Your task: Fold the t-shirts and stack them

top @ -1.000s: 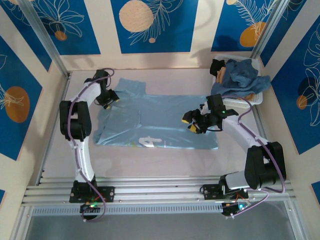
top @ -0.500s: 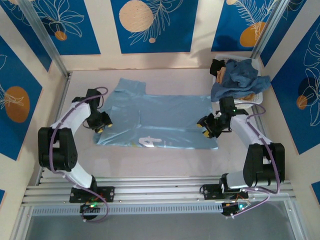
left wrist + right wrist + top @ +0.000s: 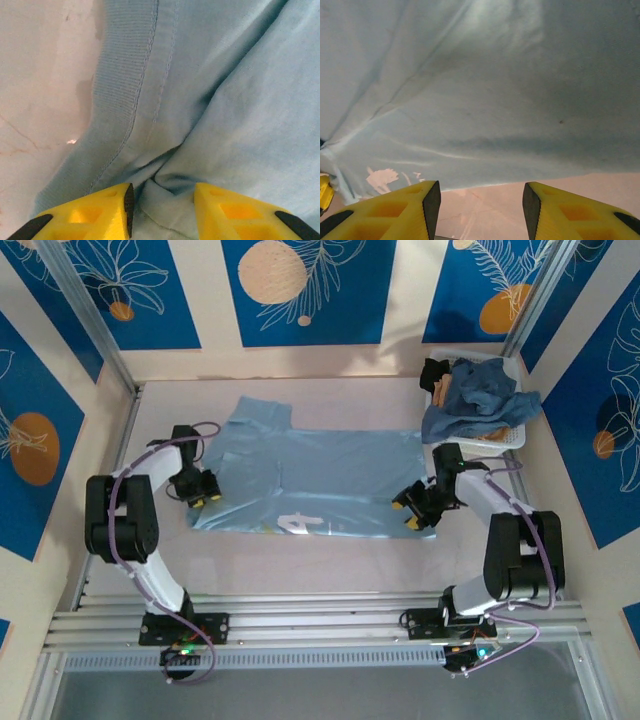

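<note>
1. Across the middle of the counter (image 3: 300, 565) a pale sky-blue t-shirt (image 3: 330, 470) lies spread nearly flat. One sleeve points to the far left, and white lettering (image 3: 298, 523) sits close to the near edge.
2. At the far right corner, a darker dusty-blue t-shirt (image 3: 482, 398) is heaped in a white slatted basket (image 3: 512, 440), and some of it spills over the rim.
3. From overhead, the left arm (image 3: 150, 465) curls in to the pale shirt's left edge, with the left jaws low against it. The right arm (image 3: 490, 495) bends to the near right corner, with the right jaws over that corner.
4. The left wrist view adds close detail: a ribbed band with stitching (image 3: 120, 95) lies beside bare counter, and a pucker of cloth is gathered between the yellow fingers (image 3: 100, 210). The left jaws stand part-way apart, not clamped.
5. The right wrist view shows smooth cloth ending in a straight hem just at the fingertips, with bare counter beyond it. The right jaws are wide and hold nothing.
6. A second ago the left jaws were up by the far sleeve; they have since come nearer along the left edge. The right jaws were over the shirt's body and have moved out to the corner. The pale shirt lies much as it did.
</note>
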`<act>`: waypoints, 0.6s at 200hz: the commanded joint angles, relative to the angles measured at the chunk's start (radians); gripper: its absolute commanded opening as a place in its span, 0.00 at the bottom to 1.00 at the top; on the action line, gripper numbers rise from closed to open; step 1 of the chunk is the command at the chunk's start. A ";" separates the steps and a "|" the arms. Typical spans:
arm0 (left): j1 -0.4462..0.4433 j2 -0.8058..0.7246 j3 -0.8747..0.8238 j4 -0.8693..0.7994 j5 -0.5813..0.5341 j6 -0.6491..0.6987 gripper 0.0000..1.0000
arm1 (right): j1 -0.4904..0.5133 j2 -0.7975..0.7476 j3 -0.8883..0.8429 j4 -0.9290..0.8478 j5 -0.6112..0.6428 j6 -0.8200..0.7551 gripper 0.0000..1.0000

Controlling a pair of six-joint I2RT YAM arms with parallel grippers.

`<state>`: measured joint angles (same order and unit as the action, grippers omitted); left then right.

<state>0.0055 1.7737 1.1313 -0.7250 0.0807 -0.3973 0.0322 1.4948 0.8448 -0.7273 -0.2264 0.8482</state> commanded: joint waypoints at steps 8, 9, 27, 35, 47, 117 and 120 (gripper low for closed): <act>0.010 0.019 0.006 0.029 -0.002 0.038 0.38 | -0.003 0.048 0.006 -0.047 0.035 0.006 0.50; 0.010 0.020 0.006 0.029 -0.002 0.038 0.38 | -0.003 0.050 0.006 -0.047 0.035 0.004 0.50; 0.010 0.017 -0.003 0.044 0.021 0.039 0.38 | -0.002 0.071 0.012 -0.052 0.039 -0.003 0.50; 0.009 0.015 -0.011 0.055 0.041 0.035 0.36 | -0.002 0.075 0.011 -0.050 0.040 -0.001 0.50; 0.009 0.012 -0.018 0.067 0.060 0.024 0.30 | -0.002 0.083 0.011 -0.055 0.049 -0.001 0.50; 0.013 -0.028 0.044 0.007 0.002 0.012 0.00 | 0.000 0.151 0.042 -0.115 0.125 -0.010 0.48; 0.012 -0.028 0.050 0.003 0.001 0.013 0.00 | 0.000 0.155 0.044 -0.117 0.128 -0.010 0.48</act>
<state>0.0055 1.7756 1.1282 -0.6739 0.1081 -0.3897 0.0322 1.6215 0.8566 -0.7902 -0.1371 0.8459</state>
